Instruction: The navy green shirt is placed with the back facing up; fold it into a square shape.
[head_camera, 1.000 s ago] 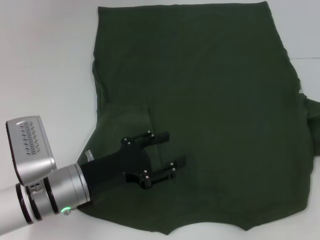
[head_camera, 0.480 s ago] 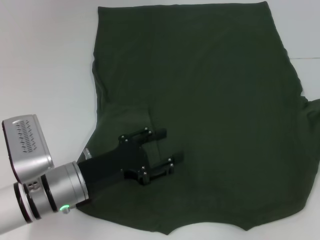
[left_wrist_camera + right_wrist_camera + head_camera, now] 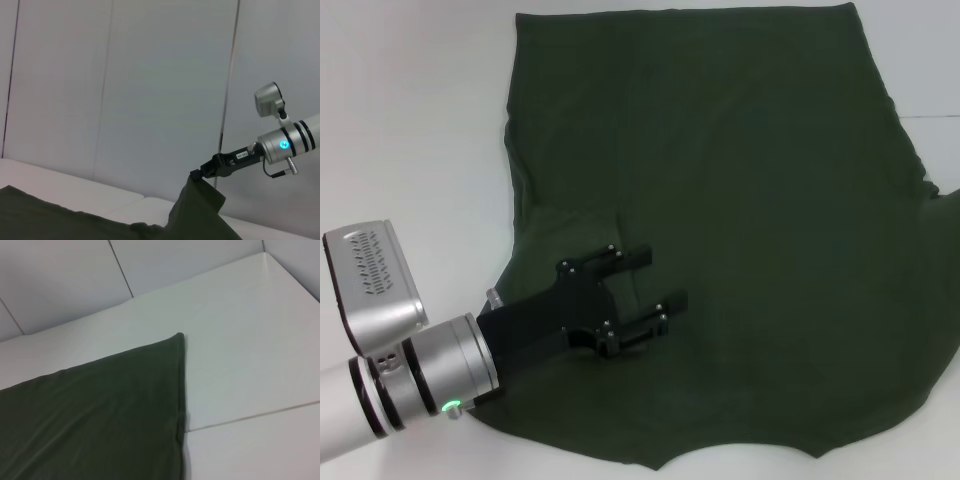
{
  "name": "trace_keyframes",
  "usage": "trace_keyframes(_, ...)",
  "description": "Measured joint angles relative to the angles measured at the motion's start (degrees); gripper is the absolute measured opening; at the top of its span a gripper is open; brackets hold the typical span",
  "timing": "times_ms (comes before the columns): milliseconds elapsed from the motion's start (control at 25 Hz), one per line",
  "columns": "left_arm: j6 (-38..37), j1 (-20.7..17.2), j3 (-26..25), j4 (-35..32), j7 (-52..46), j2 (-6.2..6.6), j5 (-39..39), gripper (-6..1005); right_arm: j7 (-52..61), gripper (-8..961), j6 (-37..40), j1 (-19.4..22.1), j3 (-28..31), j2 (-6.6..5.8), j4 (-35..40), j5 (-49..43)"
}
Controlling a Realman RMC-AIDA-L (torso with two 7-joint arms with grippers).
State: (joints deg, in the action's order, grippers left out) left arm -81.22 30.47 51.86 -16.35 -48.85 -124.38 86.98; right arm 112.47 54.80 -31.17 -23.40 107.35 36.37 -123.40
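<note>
head view: the navy green shirt (image 3: pixel 720 220) lies spread flat on a white table (image 3: pixel 410 130), filling most of the middle and right of the scene. its far hem runs straight across the top; the near edge curves along the bottom with a small notch near the centre. the right edge sits against the border of the view. a short vertical crease or fold line shows in the cloth just beyond the left gripper.

left gripper (image 3: pixel 650 277) reaches in from the lower left on a silver arm, a green light lit on the wrist ring. its black fingers (image 3: pixel 625 256) are spread wide, hovering over or resting on the near-left part of the shirt, nothing between them. whether the fingertips touch the cloth, cannot tell.

left wrist view: looks across the table at a pale panelled wall (image 3: pixel 150 90). the right gripper (image 3: pixel 200 174) shows well off, at the end of a silver arm with a blue light, raised above the table. it pinches a corner of the shirt (image 3: pixel 200 210), and the cloth hangs down from it in a draped peak toward the dark fabric lying flat on the table.

right wrist view: a flat corner of the shirt (image 3: pixel 100 410) on the white surface, edge hemmed, with a seam in the table (image 3: pixel 250 415) running beside it. right arm's own fingers not seen here.
</note>
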Motion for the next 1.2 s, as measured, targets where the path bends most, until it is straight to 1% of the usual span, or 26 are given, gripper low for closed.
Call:
trace_keyframes(280, 0.0, 0.0, 0.0, 0.1, -0.4, -0.11, -0.4, 689, -0.8, 41, -0.1, -1.0, -0.2, -0.05, -0.1, -0.3)
trace_keyframes(560, 0.0, -0.3, 0.0, 0.2, -0.7, -0.17, -0.7, 689, -0.1, 45, 1.1, -0.6, -1.2, 0.65, -0.6, -0.8)
trace_keyframes(720, -0.2, -0.4, 0.0, 0.2, -1.1, -0.16, -1.1, 689, 1.1, 48, 4.2, 0.2, -1.7, 0.62, -0.5, -0.8)
trace_keyframes(840, -0.4, -0.4, 0.0, 0.2, -1.2, -0.16, -1.1, 690, 2.6, 50, 7.2, 0.6, -1.9, 0.32, -0.1, -0.8)
trace_keyframes(960, -0.4, -0.5, 0.0, 0.2, -1.3, -0.16, -1.1, 690, 3.3, 52, 10.4, 0.0, -2.0, 0.09, 0.0, -0.8)
trace_keyframes(1080, -0.5, -0.5, 0.0, 0.2, -1.4, -0.16, -1.1, 690, 3.9, 53, 11.9, -1.2, -3.5, 0.48, 0.0, -0.8)
trace_keyframes(1200, -0.5, -0.5, 0.0, 0.2, -1.8, -0.05, -1.0, 690, 4.5, 55, 12.0, -2.7, -6.5, 1.36, 0.0, -0.8)
